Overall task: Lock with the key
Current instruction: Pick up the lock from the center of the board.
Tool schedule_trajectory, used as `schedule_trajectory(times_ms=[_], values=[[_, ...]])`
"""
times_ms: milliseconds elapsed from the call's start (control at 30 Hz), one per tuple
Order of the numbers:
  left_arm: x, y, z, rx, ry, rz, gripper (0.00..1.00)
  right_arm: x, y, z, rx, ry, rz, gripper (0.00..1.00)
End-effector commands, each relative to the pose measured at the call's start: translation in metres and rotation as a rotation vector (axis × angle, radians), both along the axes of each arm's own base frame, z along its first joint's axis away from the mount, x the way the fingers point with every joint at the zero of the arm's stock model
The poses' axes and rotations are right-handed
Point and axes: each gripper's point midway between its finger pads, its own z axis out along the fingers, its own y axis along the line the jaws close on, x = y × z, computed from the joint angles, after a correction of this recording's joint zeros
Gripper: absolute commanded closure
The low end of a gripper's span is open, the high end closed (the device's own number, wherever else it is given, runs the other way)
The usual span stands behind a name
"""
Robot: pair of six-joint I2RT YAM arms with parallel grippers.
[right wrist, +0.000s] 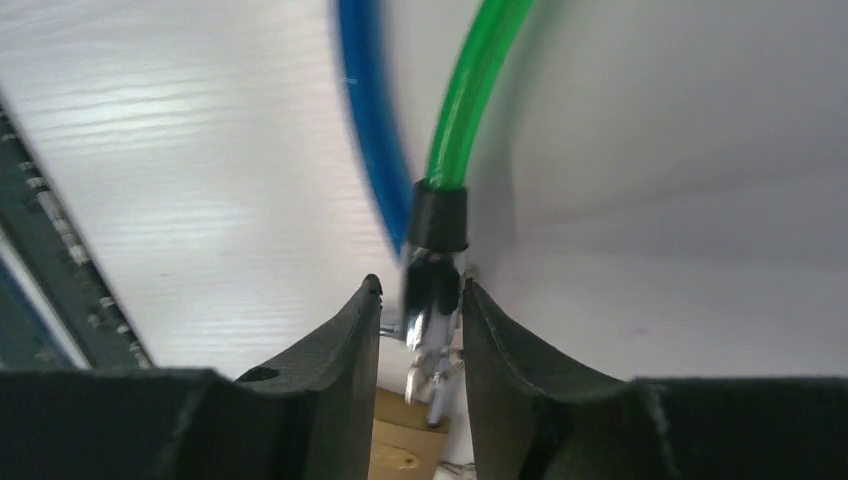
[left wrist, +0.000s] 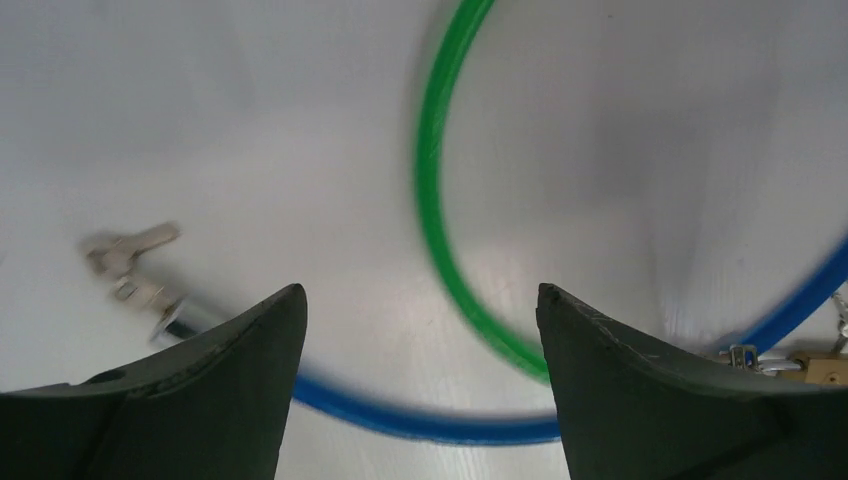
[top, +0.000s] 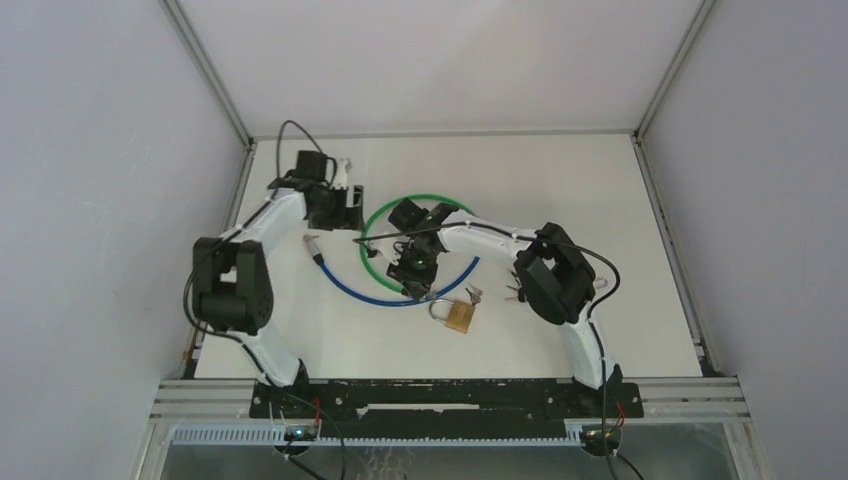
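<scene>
A brass padlock (top: pixel 459 316) lies on the white table with its shackle up-left, and a small key (top: pixel 473 295) lies beside it. My right gripper (top: pixel 418 288) hangs just above the shackle. In the right wrist view it (right wrist: pixel 417 290) is opening around the metal end (right wrist: pixel 432 300) of the green cable (right wrist: pixel 470 90), with the padlock (right wrist: pixel 405 440) right below. My left gripper (top: pixel 350 205) is at the back left. In the left wrist view it (left wrist: pixel 420 295) stands open with the green cable and a blue one showing between its fingers.
The green cable (top: pixel 400 205) forms a loop at mid-table. A blue cable (top: pixel 370 293) curves under it, and its metal end (left wrist: pixel 140 270) lies left of my left fingers. More keys (top: pixel 515 293) lie under the right arm. Grey walls close in the table.
</scene>
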Motion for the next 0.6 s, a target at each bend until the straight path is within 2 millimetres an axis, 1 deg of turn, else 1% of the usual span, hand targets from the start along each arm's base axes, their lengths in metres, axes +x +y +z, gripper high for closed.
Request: schedule_trajectory(times_ms=[0, 33, 67, 100, 133, 167, 267, 333, 367, 433, 467, 533, 567], values=[[0.021, -0.050, -0.010, 0.068, -0.015, -0.120, 0.10, -0.040, 0.027, 0.061, 0.183, 0.022, 0.147, 0.48], [0.023, -0.053, -0.018, 0.105, -0.001, -0.132, 0.10, -0.039, 0.027, 0.066, 0.197, 0.028, 0.131, 0.31], [0.025, -0.051, -0.027, 0.144, 0.012, -0.132, 0.10, -0.035, 0.024, 0.074, 0.218, 0.027, 0.104, 0.15], [0.029, -0.045, -0.033, 0.189, 0.022, -0.115, 0.10, -0.027, 0.021, 0.083, 0.247, 0.022, 0.069, 0.05], [0.033, -0.037, -0.038, 0.233, 0.032, -0.088, 0.10, -0.019, 0.016, 0.096, 0.290, 0.020, 0.030, 0.01], [0.035, -0.032, -0.042, 0.263, 0.043, -0.070, 0.11, -0.009, 0.011, 0.106, 0.329, 0.015, -0.011, 0.01], [0.036, -0.024, -0.049, 0.304, 0.049, -0.056, 0.12, 0.039, -0.018, 0.131, 0.421, -0.035, -0.200, 0.01], [0.034, -0.021, -0.054, 0.322, 0.056, -0.054, 0.13, 0.079, -0.040, 0.139, 0.453, -0.100, -0.359, 0.01], [0.031, -0.019, -0.058, 0.328, 0.073, -0.058, 0.14, 0.102, -0.051, 0.139, 0.460, -0.134, -0.456, 0.01], [0.020, -0.023, -0.066, 0.312, 0.118, -0.081, 0.18, 0.145, -0.080, 0.129, 0.403, -0.191, -0.649, 0.04], [0.014, -0.026, -0.070, 0.297, 0.141, -0.097, 0.20, 0.160, -0.091, 0.121, 0.361, -0.210, -0.703, 0.04], [0.004, -0.029, -0.078, 0.293, 0.182, -0.116, 0.25, 0.182, -0.104, 0.095, 0.267, -0.226, -0.739, 0.04], [-0.002, -0.029, -0.082, 0.298, 0.202, -0.148, 0.27, 0.191, -0.106, 0.090, 0.238, -0.234, -0.743, 0.04]])
